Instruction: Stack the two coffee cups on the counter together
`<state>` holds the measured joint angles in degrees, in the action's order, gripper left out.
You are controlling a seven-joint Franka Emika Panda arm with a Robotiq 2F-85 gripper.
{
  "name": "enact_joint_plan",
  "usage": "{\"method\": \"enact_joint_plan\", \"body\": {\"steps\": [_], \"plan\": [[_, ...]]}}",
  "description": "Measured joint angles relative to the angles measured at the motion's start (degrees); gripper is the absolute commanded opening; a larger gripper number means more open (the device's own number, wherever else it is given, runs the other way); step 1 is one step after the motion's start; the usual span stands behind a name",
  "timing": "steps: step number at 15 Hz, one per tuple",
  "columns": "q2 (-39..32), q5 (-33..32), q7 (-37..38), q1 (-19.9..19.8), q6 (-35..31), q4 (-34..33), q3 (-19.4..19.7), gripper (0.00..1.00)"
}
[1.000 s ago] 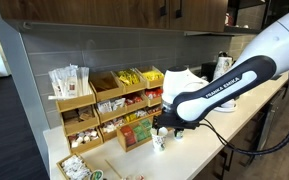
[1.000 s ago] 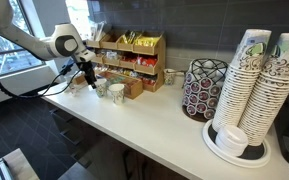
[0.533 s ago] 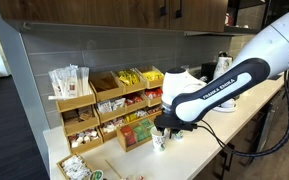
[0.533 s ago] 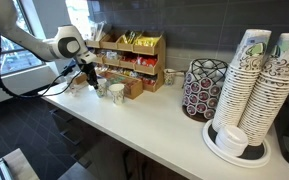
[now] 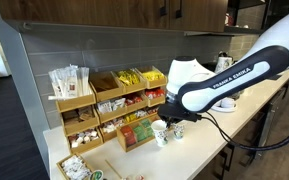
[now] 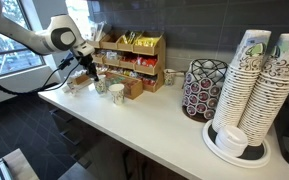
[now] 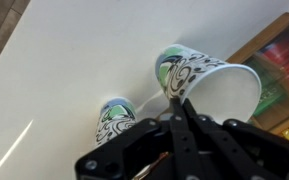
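Over the last half second I have brought the arm up from its low position in front of the snack organizer (image 5: 114, 108); the end effector (image 5: 173, 118) now sits higher in both exterior views, and the cups below it are less covered than they were.

In the wrist view the end effector (image 7: 179, 100) is clamped on the rim of the held cup (image 7: 212, 85); one finger looks to be inside the mouth and one outside, though the exact contact is hard to make out. That cup is tipped, its open mouth turned towards the snack organizer; I judge it to be off the bench (image 7: 64, 60), but from the exterior views I cannot tell for certain.

The second cup (image 7: 112, 120) stands upright on the bench, just beside the held one and on the side away from the snack organizer; the two do not appear to touch.

For the task, this means the pick looks done and the stacking not yet; the held cup has to be levelled and centred over the second cup before lowering. A rim pinch on a light paper cup could slip or crush the lip, and a tilted entry could knock the second cup over.
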<state>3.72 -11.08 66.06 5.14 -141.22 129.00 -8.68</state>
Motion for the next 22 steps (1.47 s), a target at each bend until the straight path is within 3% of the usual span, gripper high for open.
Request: {"method": "enact_joint_plan", "body": {"steps": [5,12,17,22], "plan": [[7.5,0.4,0.4,-0.9,0.8,2.4,0.0,0.01],[16.7,-1.0,6.3,-8.1,1.4,7.4,0.0,0.01],[17.5,-1.7,10.1,-11.3,0.4,8.2,-0.5,0.01],[15.1,-1.7,11.7,-11.6,-2.3,8.2,-0.8,0.01]]}}
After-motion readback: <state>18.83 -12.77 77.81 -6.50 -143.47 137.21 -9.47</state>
